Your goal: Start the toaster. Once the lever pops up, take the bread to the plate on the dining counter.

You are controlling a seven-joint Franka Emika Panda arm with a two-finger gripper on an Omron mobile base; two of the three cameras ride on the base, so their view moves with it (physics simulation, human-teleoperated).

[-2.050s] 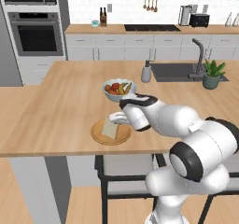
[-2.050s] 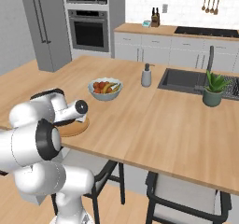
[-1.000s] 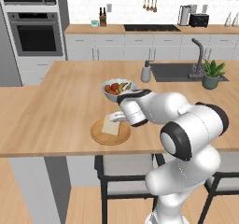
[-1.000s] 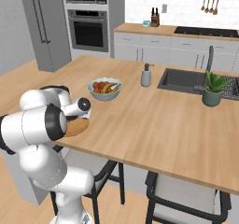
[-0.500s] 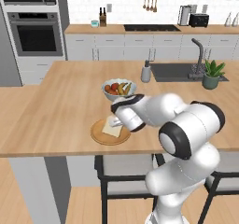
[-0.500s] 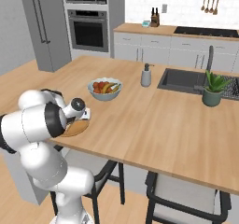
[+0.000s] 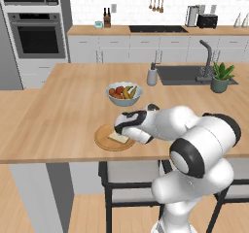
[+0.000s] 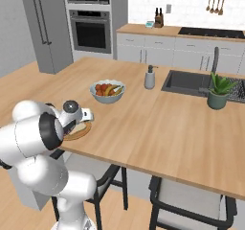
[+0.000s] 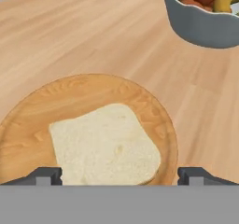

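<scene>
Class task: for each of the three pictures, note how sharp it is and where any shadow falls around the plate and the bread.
Left base view: soft and a bit blurred; the arm hides part of the plate. Right base view: equally soft; the plate sits under the arm. Hand view: sharpest; the bread shows a fine crumb and casts hardly any shadow; the open claw frames it.

I see the tabletop (image 9: 84,27) as light, matt wood with fine grain. The plate (image 9: 154,120) looks like darker, smooth wood with a soft sheen. The bread (image 9: 105,146) has a pale, crumbly, porous face. The bowl (image 9: 203,27) seems smooth matt grey, maybe ceramic; the toaster (image 7: 207,21) is black.
</scene>
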